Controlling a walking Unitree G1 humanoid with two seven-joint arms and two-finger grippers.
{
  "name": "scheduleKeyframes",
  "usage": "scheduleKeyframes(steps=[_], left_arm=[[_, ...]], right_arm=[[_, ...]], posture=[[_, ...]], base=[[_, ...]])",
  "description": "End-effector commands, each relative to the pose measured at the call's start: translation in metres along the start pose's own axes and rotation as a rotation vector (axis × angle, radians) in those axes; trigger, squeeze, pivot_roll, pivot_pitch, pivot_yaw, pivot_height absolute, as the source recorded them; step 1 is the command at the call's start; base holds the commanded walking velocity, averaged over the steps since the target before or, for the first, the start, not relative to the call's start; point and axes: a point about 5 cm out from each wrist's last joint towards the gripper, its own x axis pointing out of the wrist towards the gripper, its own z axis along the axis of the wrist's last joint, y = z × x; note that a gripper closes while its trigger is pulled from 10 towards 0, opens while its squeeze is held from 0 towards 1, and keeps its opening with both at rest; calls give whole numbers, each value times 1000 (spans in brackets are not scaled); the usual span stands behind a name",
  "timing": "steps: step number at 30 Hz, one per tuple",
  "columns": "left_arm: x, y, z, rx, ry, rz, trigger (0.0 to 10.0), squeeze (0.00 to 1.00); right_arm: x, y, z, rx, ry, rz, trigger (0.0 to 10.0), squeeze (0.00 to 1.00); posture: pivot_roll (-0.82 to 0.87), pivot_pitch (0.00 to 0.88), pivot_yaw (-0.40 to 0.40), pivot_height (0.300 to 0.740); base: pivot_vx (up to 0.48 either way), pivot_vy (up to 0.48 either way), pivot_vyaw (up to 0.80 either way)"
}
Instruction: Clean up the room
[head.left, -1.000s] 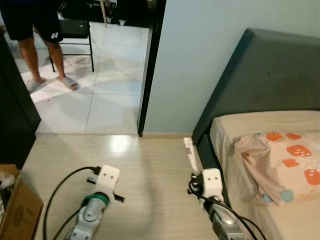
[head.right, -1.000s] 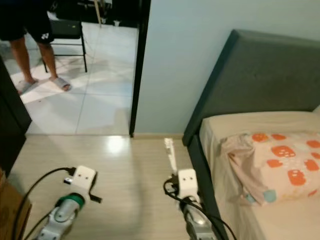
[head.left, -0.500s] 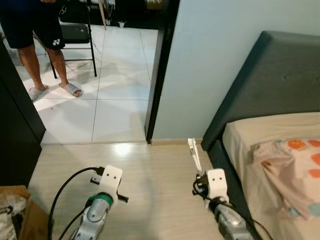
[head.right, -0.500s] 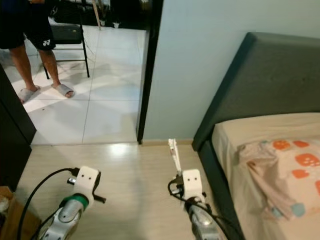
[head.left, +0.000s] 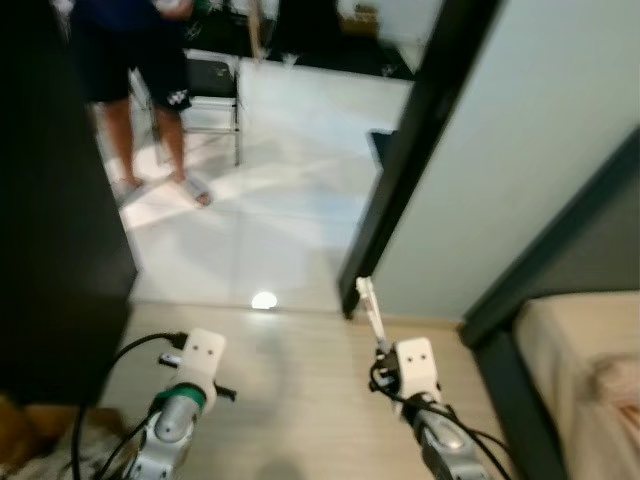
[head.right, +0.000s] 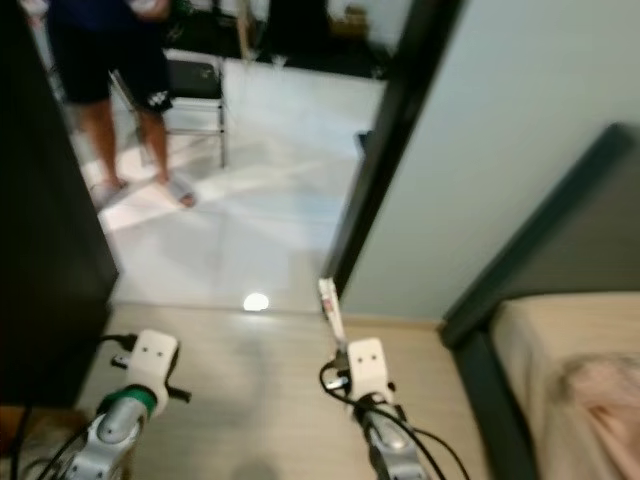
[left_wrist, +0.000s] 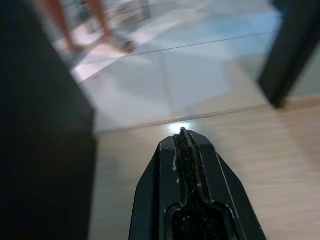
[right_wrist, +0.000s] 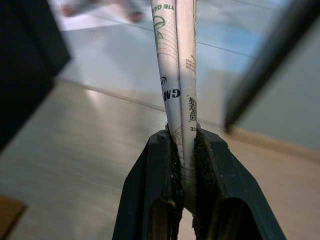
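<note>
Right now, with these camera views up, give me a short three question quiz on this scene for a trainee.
1. True or false: the right gripper is shut on a folded paper packet.
2. The left gripper holds: A) a sock B) nothing C) a bottle
3. What stands on the tiled floor beyond the doorway, beside the person?

Key: 1 true. 2 B, its fingers are shut with nothing between them. 3 a black chair.

Both eye views are smeared by motion blur, worst at the person (head.left: 140, 60) and the bed (head.left: 580, 390). Daylight falls on the white tiles (head.left: 290, 200); a small glare spot (head.left: 264, 300) shines near the doorway. The dark panel (head.left: 50, 200) at left stays in deep shade.
</note>
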Motion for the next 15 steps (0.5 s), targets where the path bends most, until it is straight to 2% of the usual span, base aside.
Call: scheduleKeyframes(steps=[1,15], left_arm=[[-4,-8,-8,-3,34,-24,10000,0],[-3,-9,-8,-5,35,-23,10000,0]], right_arm=[[-5,-7,-8,-2,28,-20,10000,0],[-6,-8,-9,-5,35,-20,10000,0]], posture=[[47,0,-64,726],[47,0,-64,726]], base=[[0,0,794],[0,0,796]])
